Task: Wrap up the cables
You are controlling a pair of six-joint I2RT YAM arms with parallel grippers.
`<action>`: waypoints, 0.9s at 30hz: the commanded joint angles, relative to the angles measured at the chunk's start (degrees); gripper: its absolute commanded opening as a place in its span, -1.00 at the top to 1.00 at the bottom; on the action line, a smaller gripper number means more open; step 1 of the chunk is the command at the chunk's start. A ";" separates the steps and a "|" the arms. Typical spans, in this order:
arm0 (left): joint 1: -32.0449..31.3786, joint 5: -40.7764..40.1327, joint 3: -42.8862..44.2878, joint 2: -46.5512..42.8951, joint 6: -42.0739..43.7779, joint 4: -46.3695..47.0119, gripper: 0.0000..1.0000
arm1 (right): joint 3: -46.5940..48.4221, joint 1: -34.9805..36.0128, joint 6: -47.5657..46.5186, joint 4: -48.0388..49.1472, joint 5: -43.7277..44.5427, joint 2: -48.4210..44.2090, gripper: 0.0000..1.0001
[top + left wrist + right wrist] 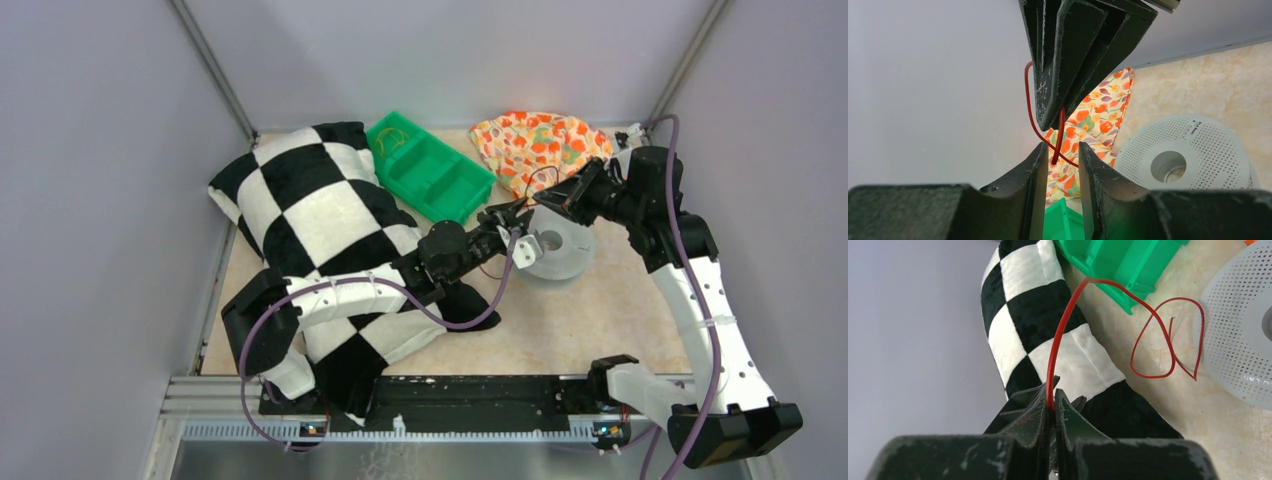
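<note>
At the left, the black-and-white checkered cloth (320, 190) lies bunched on the table (600, 310), under the left arm. Behind it, the green divided bin (470, 208) holds a thin yellowish coil (393, 145) in its far-left compartment. We take this for a cable already wrapped, and we make out nothing in the other compartments. The left gripper (1063, 155) has its fingers narrowly apart, with a hanging strand of the red cable (1060, 135) between them but not pinched, so we judge it is placed to take that strand. The right gripper (1053, 395) is clamped on the cable from above and holds it off the table, probably so a loop can be drawn. The rest of the cable trails in loose loops beside and over the edge of the white perforated disc (560, 250). The floral cloth (540, 140) lies behind the disc.
</note>
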 commanded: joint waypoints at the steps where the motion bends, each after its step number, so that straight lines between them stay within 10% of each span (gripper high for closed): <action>1: 0.22 0.97 3.05 -0.53 -1.59 1.54 0.31 | 0.55 0.68 -0.17 0.40 1.19 -1.22 1.00; 27: 0.18 0.52 4.58 1.65 -0.79 1.58 0.62 | 0.02 0.64 -0.14 1.15 -0.14 -1.21 1.00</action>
